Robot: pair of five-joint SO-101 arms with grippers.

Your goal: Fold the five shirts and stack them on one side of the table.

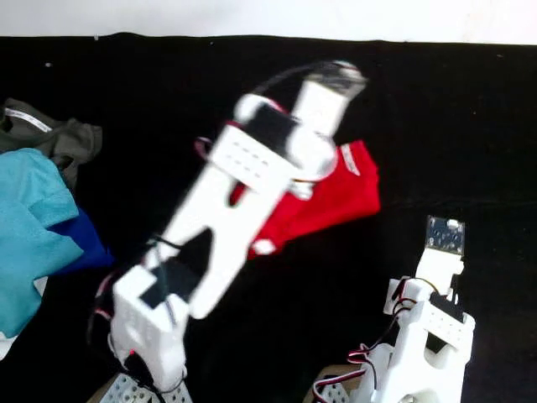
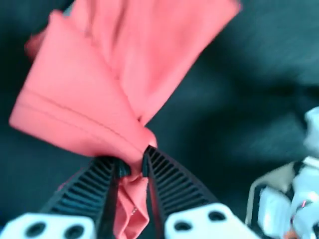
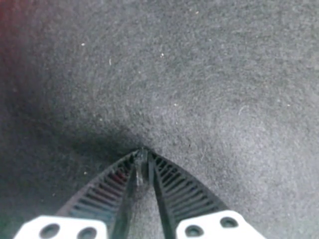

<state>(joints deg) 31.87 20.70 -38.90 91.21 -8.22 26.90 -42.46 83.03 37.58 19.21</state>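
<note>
L fingers pinch red shirt; R fingers pressed together over black table.

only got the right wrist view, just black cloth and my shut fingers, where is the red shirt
Observer: The red shirt is near the middle of the table.
Operator: anything holding it
Observer: Yes, the left gripper is shut on a bunched fold of it.
Operator: and the other shirts
Observer: A teal shirt, a blue shirt and an olive shirt lie heaped at the table's edge on the left arm's side.
</note>
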